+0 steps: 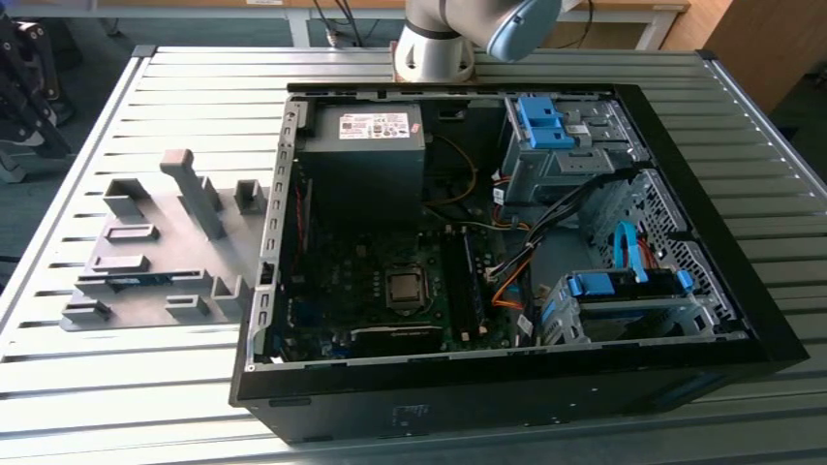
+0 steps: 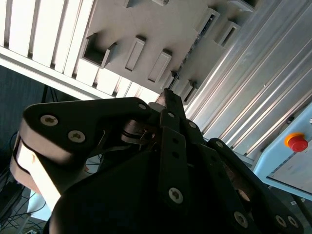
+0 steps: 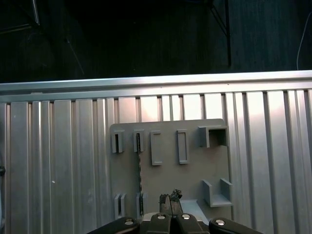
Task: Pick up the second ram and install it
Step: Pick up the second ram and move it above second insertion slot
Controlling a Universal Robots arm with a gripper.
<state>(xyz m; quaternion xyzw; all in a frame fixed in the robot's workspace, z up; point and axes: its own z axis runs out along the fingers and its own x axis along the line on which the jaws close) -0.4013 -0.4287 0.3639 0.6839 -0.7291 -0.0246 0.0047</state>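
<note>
The second ram (image 1: 135, 282) is a thin blue strip standing on edge between two grey blocks of the fixture plate (image 1: 181, 257), at the exterior view's left. In the first wrist view the ram (image 3: 139, 168) appears as a thin dark line across the plate (image 3: 168, 175). In the second wrist view it is a dark sliver (image 2: 196, 43). My gripper (image 3: 170, 197) hangs well above the plate, a little to one side of the ram, shut and holding nothing. Its black fingertips (image 2: 168, 97) lie together in both wrist views.
An open black computer case (image 1: 517, 387) lies on the slatted metal table (image 1: 155, 387), beside the fixture plate. Inside are the motherboard (image 1: 387, 291), power supply (image 1: 364, 145), blue drive cages (image 1: 621, 291) and loose cables. The arm's base (image 1: 433, 44) stands at the table's far edge.
</note>
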